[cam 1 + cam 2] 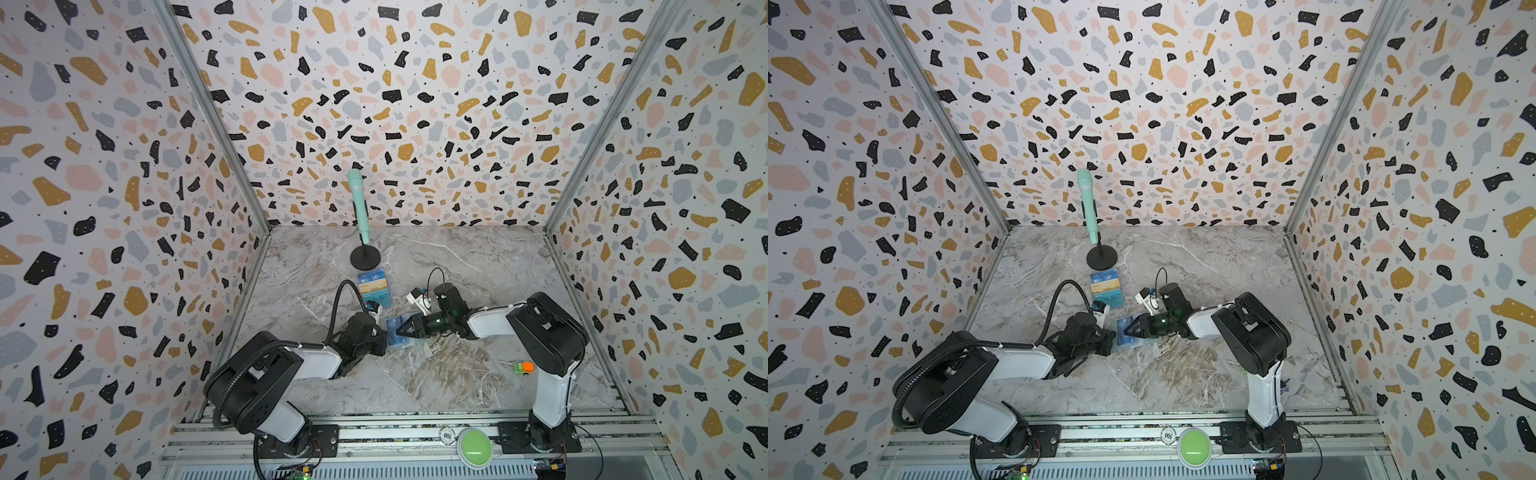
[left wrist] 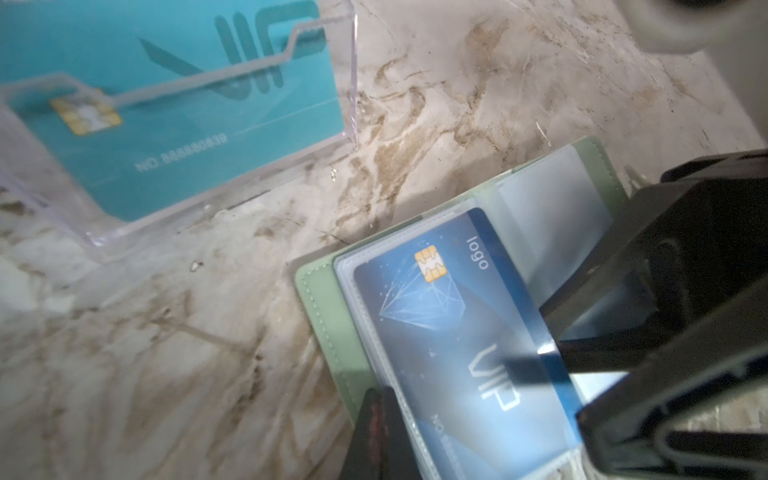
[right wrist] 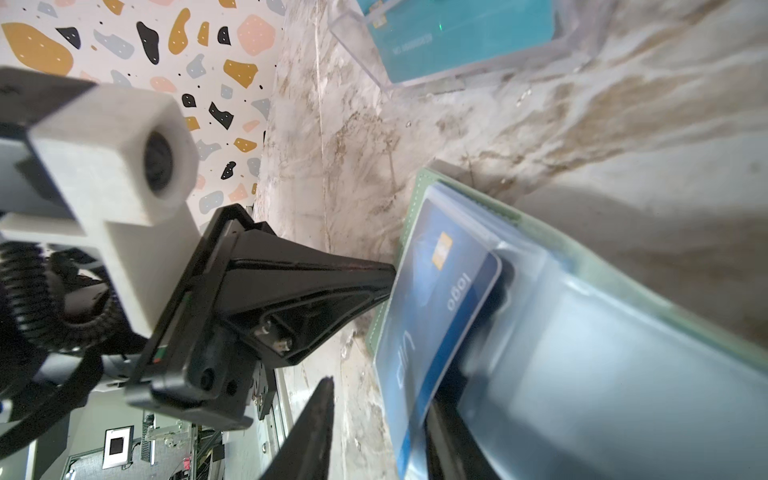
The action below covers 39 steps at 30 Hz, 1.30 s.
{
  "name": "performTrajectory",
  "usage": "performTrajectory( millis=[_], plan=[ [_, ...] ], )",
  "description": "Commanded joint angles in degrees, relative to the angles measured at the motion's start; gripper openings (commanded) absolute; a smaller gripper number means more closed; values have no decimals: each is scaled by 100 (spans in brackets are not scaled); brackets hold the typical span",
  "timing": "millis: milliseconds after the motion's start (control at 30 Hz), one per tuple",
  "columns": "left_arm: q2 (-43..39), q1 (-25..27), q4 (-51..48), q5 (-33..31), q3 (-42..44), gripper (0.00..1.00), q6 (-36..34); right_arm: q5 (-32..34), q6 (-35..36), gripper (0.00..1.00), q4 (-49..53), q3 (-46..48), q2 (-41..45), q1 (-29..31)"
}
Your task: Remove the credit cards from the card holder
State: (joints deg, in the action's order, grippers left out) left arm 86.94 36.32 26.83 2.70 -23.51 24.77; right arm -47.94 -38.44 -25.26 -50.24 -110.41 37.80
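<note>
Close to my arms, on the marble table [image 1: 457, 374], the card holder [image 2: 322, 307] lies open. My left gripper [image 3: 386, 272], shut, pins its cover. The right gripper [image 1: 402, 330] stands part-open astride the blue card [image 2: 449, 332] — partly out of its sleeve, I judge, not yet free. Beyond: clear card stand [image 1: 375, 289], mint microphone [image 1: 357, 203], terrazzo walls [image 1: 415, 83].
</note>
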Motion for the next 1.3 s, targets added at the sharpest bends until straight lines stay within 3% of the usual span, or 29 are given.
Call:
performTrajectory(
  millis=[0, 800, 1267],
  plan=[
    [175, -10, -310, 152, 96, 1, 19, -292, 81, 37, 39, -230, -92, 105],
    [243, -10, -301, 108, 127, 1, 45, -621, -353, 37, -545, -393, -577, 105],
    [175, -10, -371, 38, 153, 1, 43, -646, -449, 36, -929, 63, -162, -47]
  ],
)
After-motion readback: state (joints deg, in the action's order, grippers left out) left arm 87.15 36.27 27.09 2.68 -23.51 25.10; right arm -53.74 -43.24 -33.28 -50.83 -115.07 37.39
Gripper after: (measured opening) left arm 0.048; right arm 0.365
